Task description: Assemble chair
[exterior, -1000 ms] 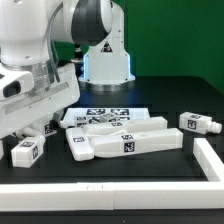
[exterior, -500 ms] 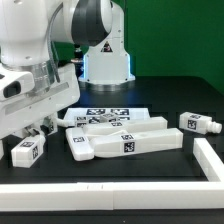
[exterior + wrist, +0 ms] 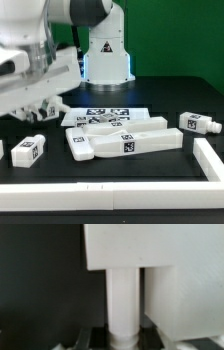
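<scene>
In the wrist view a narrow white bar (image 3: 122, 297) of the chair runs straight between my gripper (image 3: 122, 336), whose dark fingers (image 3: 95, 338) press on its two sides, so it is shut on this bar. A wider white piece (image 3: 150, 246) lies across the bar's far end and another (image 3: 188, 308) runs alongside it. In the exterior view the gripper (image 3: 40, 113) hangs low at that view's left, and the arm hides most of the bar. Long flat white chair pieces (image 3: 125, 141) lie mid-table. A small tagged block (image 3: 28, 150) sits below the gripper.
The marker board (image 3: 105, 115) lies behind the long pieces. Another small tagged block (image 3: 198, 123) sits at the exterior view's right. A raised white border (image 3: 213, 160) runs along the table's near and right sides. The robot's base (image 3: 105, 55) stands at the back.
The jaws went from open to shut on the narrow white bar. The arm and gripper then rose slightly.
</scene>
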{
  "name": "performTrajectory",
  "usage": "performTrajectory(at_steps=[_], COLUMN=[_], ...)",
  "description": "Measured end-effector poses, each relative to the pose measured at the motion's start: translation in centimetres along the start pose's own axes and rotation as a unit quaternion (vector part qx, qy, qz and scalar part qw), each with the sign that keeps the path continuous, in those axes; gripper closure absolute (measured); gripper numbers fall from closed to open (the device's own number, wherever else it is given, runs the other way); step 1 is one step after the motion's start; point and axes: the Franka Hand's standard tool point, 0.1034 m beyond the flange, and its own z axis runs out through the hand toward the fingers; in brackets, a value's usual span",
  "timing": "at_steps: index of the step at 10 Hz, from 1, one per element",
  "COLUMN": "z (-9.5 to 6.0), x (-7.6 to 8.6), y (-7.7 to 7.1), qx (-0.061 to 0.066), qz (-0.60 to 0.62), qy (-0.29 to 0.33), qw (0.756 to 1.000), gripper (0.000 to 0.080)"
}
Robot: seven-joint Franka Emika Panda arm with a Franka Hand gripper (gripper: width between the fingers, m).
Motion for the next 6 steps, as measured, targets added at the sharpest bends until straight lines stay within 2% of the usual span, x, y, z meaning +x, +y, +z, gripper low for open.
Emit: performTrajectory(at_steps=[1, 2, 3, 4, 5, 6], z=[-0.9, -1.8, -3.9, -3.8, -3.5, -3.7], x=[1.1, 2.6, 3.9, 6.0, 8.3, 9.9], y=[-0.2, -1.2, -2.3, -3.3, -2.3, -0.9], qx=[-0.003, -0.001, -0.001, -0.005, 0.003, -0.002], qz=[0.024, 0.041, 0.059, 0.105, 0.123, 0.125], qy=[-0.004, -0.013, -0.016, -0.018, -0.042, -0.04], qw=[1.0, 0.999, 0.998, 0.994, 0.992, 0.991], gripper=[0.0682, 0.0682, 0.0681, 0.0681, 0.0681, 0.0681])
